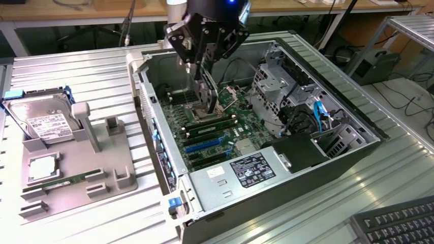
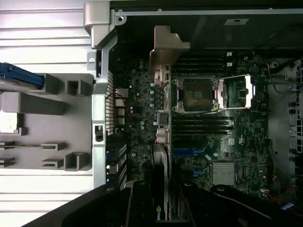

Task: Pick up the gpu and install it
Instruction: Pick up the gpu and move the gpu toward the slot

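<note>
Fingers [image 2: 138, 202] are clamped on the gpu [image 2: 160, 161]; you've got it hanging level, bracket [image 2: 166, 47] at the far end, inside the case [image 1: 326, 96] over the board [image 2: 236, 135] by the socket [image 2: 194, 94]; guessing that keeps it off the parts; blue slots [image 1: 203, 146] sit empty.

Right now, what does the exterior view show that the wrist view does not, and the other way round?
Exterior view: a keyboard and the labelled power supply. Wrist view: the silver bracket at the end of the gpu. Both: the gpu held by the gripper over the motherboard, and the grey holder.
</note>
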You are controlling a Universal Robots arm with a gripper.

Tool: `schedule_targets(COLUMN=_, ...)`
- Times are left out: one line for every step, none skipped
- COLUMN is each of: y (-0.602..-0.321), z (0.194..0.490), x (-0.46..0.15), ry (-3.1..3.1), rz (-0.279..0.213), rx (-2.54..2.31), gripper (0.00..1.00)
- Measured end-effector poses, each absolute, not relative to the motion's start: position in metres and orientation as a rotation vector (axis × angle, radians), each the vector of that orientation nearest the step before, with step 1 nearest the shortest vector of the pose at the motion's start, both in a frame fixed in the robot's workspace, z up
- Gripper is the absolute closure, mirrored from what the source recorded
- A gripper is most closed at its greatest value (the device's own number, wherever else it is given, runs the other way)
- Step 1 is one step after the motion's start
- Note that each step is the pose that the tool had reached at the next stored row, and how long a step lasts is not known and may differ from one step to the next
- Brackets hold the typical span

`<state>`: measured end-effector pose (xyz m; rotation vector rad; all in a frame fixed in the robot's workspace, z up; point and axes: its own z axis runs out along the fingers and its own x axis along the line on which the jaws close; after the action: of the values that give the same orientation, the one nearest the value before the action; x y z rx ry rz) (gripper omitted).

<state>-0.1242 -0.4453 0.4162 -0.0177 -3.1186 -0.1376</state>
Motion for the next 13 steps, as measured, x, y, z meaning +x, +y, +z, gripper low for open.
schedule_targets(y=-0.445, z=0.414, x=-0.12, ry=-3.119, rz=-0.137, rx=-0.018, gripper=0.74)
schedule_targets(y=-0.445, z=0.413, x=-0.115, ry=-3.118, rz=-0.136, rx=-0.018, gripper=0.74)
schedule_targets(y=-0.445, z=0.411, x=-0.111, ry=-3.118, rz=-0.135, rx=-0.018, gripper=0.74)
schedule_targets(y=-0.445, z=0.409, x=-0.106, ry=-3.118, rz=-0.135, rx=-0.018, gripper=0.74)
schedule_targets(y=-0.445, z=0.407, x=-0.102, ry=-3.118, rz=-0.134, rx=-0.018, gripper=0.74)
schedule_targets(y=-0.445, z=0.405, x=-0.097, ry=-3.118, rz=-0.133, rx=-0.018, gripper=0.74)
schedule_targets(y=-0.445, z=0.403, x=-0.09, ry=-3.118, rz=-0.132, rx=-0.018, gripper=0.74)
schedule_targets(y=-0.445, z=0.4, x=-0.085, ry=-3.118, rz=-0.131, rx=-0.018, gripper=0.74)
schedule_targets(y=-0.445, z=0.398, x=-0.079, ry=-3.117, rz=-0.131, rx=-0.018, gripper=0.74)
schedule_targets(y=-0.445, z=0.396, x=-0.073, ry=-3.117, rz=-0.13, rx=-0.018, gripper=0.74)
schedule_targets(y=-0.445, z=0.394, x=-0.068, ry=-3.116, rz=-0.13, rx=-0.018, gripper=0.74)
schedule_targets(y=-0.445, z=0.393, x=-0.064, ry=-3.112, rz=-0.129, rx=-0.018, gripper=0.74)
schedule_targets(y=-0.445, z=0.393, x=-0.063, ry=-3.109, rz=-0.129, rx=-0.018, gripper=0.74)
